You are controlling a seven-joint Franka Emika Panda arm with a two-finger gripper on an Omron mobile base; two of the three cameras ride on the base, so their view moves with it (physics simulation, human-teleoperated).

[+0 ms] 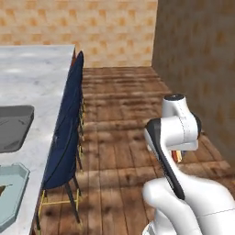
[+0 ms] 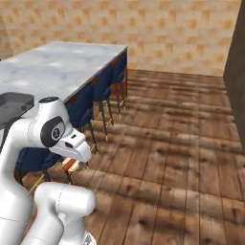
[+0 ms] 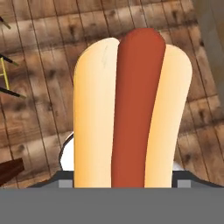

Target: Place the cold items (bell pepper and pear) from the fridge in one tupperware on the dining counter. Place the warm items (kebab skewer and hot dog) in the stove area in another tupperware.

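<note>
A hot dog [image 3: 131, 109], a red sausage in a pale bun, stands close before the hand camera, held upright over the wooden floor. My gripper [image 2: 72, 160] is shut on it, and the bun hides the fingertips. A small orange end of the hot dog [image 1: 177, 156] peeks out under the hand. A pale blue tupperware [image 1: 16, 181] sits on the dining counter [image 1: 32, 78] at the lower left, with the dark kebab skewer partly in view inside. The bell pepper and pear are out of view.
A dark grey tray-like container [image 1: 13, 126] lies further along the counter. Blue stools [image 1: 66, 137] line the counter's edge between it and my arm. Open wooden floor [image 2: 182, 143] stretches to the right, and a brown wall [image 1: 202, 69] closes the right side.
</note>
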